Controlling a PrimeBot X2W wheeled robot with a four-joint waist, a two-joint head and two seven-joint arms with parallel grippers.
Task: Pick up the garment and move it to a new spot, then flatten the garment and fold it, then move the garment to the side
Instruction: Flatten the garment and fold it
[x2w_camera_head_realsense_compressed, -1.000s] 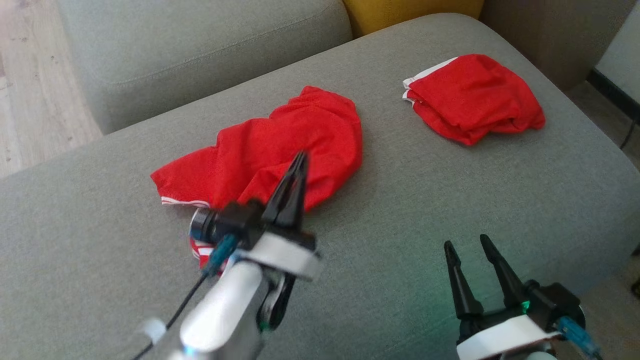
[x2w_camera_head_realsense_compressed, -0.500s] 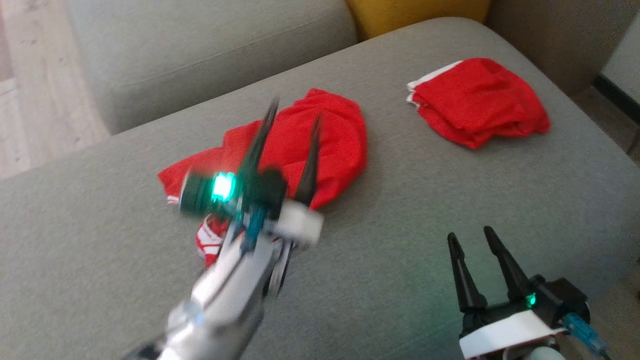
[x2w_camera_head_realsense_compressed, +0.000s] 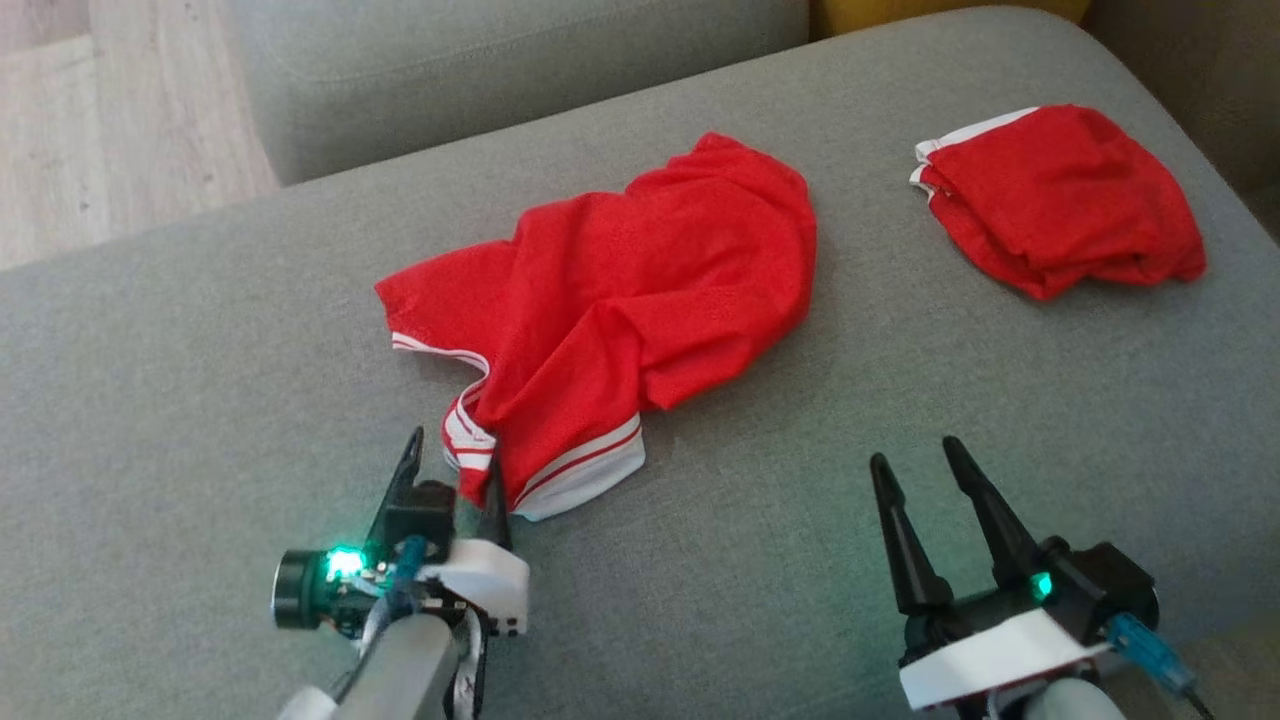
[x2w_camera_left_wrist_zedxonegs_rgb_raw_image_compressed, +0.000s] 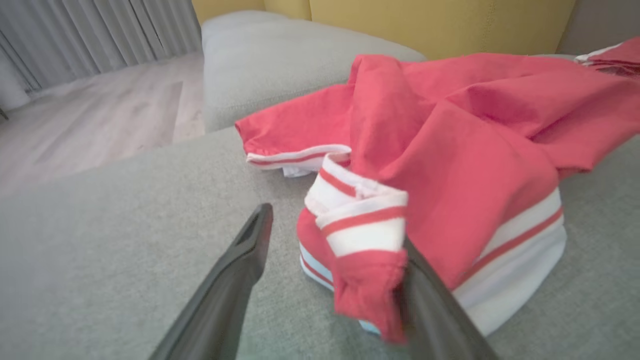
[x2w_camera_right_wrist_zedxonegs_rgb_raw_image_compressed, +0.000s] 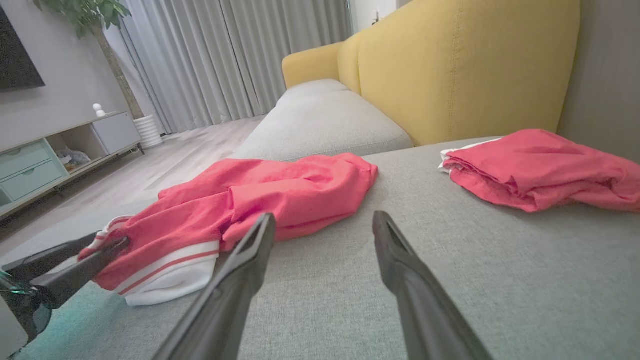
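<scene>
A crumpled red garment (x2w_camera_head_realsense_compressed: 640, 290) with white-striped hems lies in the middle of the grey sofa cushion (x2w_camera_head_realsense_compressed: 200, 380). My left gripper (x2w_camera_head_realsense_compressed: 452, 468) stands open at the garment's near-left corner. A striped cuff (x2w_camera_left_wrist_zedxonegs_rgb_raw_image_compressed: 362, 220) sits between its two fingers, and the cloth drapes over the right finger (x2w_camera_left_wrist_zedxonegs_rgb_raw_image_compressed: 435, 310). My right gripper (x2w_camera_head_realsense_compressed: 920, 462) is open over bare cushion, to the right of the garment (x2w_camera_right_wrist_zedxonegs_rgb_raw_image_compressed: 250, 200) and apart from it. The right wrist view shows the left gripper (x2w_camera_right_wrist_zedxonegs_rgb_raw_image_compressed: 100, 252) at the striped hem (x2w_camera_right_wrist_zedxonegs_rgb_raw_image_compressed: 170, 270).
A second red garment (x2w_camera_head_realsense_compressed: 1060, 195), folded, lies at the cushion's far right. Another grey cushion (x2w_camera_head_realsense_compressed: 500, 60) adjoins at the back, with a yellow backrest (x2w_camera_right_wrist_zedxonegs_rgb_raw_image_compressed: 465, 65) behind. Wooden floor (x2w_camera_head_realsense_compressed: 120, 120) drops away at the far left. Bare cushion lies between the two garments.
My left gripper went from shut to open and drew back from over the garment down to its near striped cuff. The head camera shifted too. The right gripper shifted slightly left.
</scene>
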